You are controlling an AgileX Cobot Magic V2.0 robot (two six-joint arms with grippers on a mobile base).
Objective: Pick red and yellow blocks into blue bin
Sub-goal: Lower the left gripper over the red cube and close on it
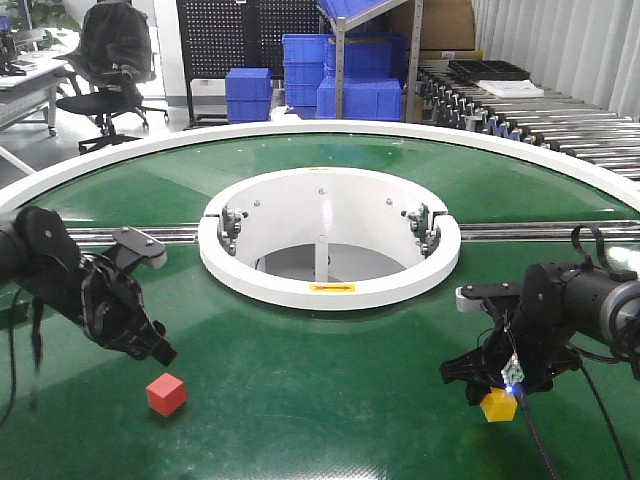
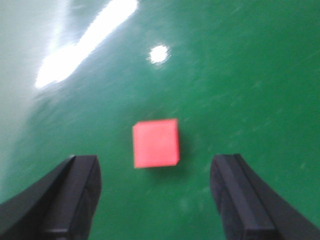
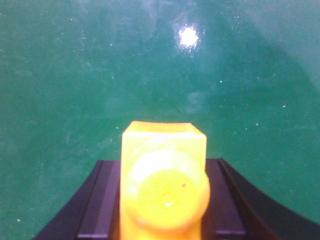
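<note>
Across the whole front view, green table [image 1: 330, 420] with a white curved edge. At its middle, white ring [image 1: 330, 290] around an open well. Behind the table, stacked blue crates [image 1: 360, 85]. At far right, rollers [image 1: 560, 120]. At far left, black chair [image 1: 110, 60].

On the left, black left arm [image 1: 40, 260], angled down toward the table. Left gripper [image 1: 160, 352] wide open and holding nothing, with its fingers [image 2: 70, 200] set far apart in the wrist view. Red cube [image 1: 166, 393] flat on the table, well below the fingertips and toward the left front. Seen from the left wrist, blurred, cube [image 2: 155, 143] ahead of the tips, in line with the gap, touching neither finger.

On the right, right arm [image 1: 590, 300], bent low over the table. Right gripper [image 1: 497, 392] clamped on the yellow brick [image 1: 498, 405], one dark finger pressed to each side. Seen from the right wrist, brick [image 3: 164, 170] filling the space between the fingers, a round stud facing the camera. Cannot tell whether resting on the table or raised just off it.
</note>
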